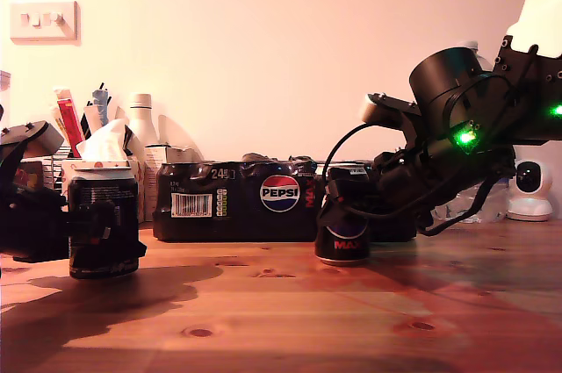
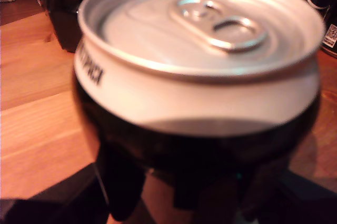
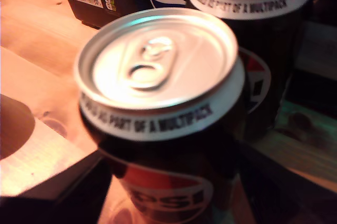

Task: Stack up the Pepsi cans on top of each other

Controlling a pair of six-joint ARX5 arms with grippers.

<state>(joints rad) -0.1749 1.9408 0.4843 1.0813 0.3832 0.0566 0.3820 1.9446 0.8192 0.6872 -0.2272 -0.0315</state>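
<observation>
Between each end effector's jaws — one Pepsi can (image 2: 197, 103).

**Both grippers set at cans, arms held low**

My second gripper (image 1: 337, 204) is reached in from the exterior view's right, its arm (image 1: 457, 118) sloped downward. Its jaws are placed about the middle Pepsi can (image 1: 344, 247); their grip cannot be made out. My first gripper (image 1: 105, 225) is held level at the exterior view's left, jaws closed on the other Pepsi can (image 1: 98, 259).
</observation>
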